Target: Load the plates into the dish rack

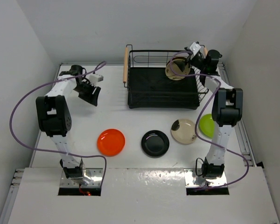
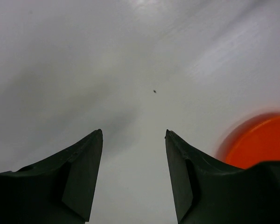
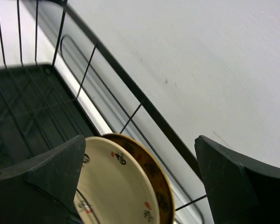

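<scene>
Upper right, the right gripper [image 3: 140, 140] spreads wide, empty, just above the cream floral plate [image 3: 114, 186] and yellow-brown plate [image 3: 151, 170] standing in the dish rack [image 1: 154, 88]. Upper left, the left gripper [image 2: 134, 135] gapes empty over the table [image 1: 112, 107].

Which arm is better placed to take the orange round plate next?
Left. The left gripper, open, is nearer the orange round plate; the right gripper is away over the black wire dish rack.
</scene>
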`<state>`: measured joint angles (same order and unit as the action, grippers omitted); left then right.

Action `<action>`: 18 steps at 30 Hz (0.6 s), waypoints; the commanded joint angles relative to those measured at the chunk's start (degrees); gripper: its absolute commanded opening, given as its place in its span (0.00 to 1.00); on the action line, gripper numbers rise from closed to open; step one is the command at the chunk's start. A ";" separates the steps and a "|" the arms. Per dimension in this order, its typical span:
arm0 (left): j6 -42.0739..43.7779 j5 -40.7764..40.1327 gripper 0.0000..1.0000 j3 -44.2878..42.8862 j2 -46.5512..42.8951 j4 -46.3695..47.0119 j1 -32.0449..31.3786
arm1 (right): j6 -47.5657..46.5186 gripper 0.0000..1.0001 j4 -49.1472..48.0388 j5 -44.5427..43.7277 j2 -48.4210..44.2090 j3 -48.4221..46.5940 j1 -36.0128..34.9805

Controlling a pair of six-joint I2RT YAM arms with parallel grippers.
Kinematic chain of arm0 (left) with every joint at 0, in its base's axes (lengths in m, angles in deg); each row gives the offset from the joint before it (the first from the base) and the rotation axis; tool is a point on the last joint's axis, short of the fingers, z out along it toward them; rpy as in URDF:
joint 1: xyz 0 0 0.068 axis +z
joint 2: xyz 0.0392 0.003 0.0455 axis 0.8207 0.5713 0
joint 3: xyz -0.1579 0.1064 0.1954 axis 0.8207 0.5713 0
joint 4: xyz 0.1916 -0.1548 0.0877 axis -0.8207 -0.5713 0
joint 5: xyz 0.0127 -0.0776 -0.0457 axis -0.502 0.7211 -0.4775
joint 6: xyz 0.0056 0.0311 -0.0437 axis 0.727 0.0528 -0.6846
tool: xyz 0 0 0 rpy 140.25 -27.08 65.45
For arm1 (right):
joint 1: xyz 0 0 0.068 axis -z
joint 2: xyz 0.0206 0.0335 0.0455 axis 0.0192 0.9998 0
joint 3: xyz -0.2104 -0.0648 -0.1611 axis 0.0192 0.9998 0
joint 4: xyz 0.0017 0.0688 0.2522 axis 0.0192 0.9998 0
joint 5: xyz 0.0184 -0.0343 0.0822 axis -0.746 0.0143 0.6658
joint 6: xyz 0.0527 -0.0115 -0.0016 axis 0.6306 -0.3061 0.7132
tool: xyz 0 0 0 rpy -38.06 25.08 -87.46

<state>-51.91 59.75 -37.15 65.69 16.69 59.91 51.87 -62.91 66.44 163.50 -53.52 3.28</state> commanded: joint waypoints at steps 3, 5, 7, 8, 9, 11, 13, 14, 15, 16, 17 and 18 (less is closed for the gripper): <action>5.39 -1.14 0.61 10.43 -13.31 1.09 -1.77 | 14.39 1.00 -14.91 -8.90 -10.30 6.28 -0.60; 2.94 -4.91 0.61 14.99 -15.50 4.60 -2.47 | 21.24 1.00 -13.27 -14.25 -15.98 9.45 -0.43; 1.09 -7.29 0.61 17.64 -18.49 7.85 -3.87 | 25.56 1.00 -9.05 -19.42 -21.00 11.46 -0.43; -0.31 -8.87 0.61 20.00 -19.37 8.74 -3.87 | 27.66 1.00 4.46 -24.33 -24.42 11.65 -0.60; -1.02 -9.41 0.61 21.16 -20.25 9.53 -4.66 | 27.86 1.00 8.86 -26.99 -26.11 11.83 -1.04; -3.47 -9.94 0.61 23.44 -22.98 11.99 -5.19 | 23.50 1.00 21.30 -40.04 -30.42 10.86 -3.40; -5.24 -9.94 0.61 26.96 -24.74 14.62 -5.72 | 22.59 1.00 31.37 -50.07 -35.08 9.64 -5.51; -7.16 -9.94 0.61 28.19 -26.40 15.68 -5.72 | 25.02 1.00 36.71 -54.48 -36.49 10.15 -5.52; -8.31 -10.46 0.61 30.55 -27.20 16.74 -5.72 | 27.05 1.00 38.76 -56.27 -40.68 10.68 -5.18; -9.54 -11.34 0.61 31.70 -27.90 17.88 -5.72 | 29.42 1.00 42.96 -57.68 -42.37 11.56 -4.65; -11.47 -11.35 0.61 32.76 -28.43 19.72 -5.72 | 38.66 1.00 46.13 -56.21 -43.95 14.87 -0.21; -12.01 -11.96 0.61 34.51 -28.96 20.52 -5.72 | 41.80 1.00 47.47 -53.59 -48.84 16.47 1.66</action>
<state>-58.65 49.89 -5.20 39.81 31.07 54.69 80.44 -31.48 20.67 120.68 -41.04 -1.02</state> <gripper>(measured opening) 0.611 0.996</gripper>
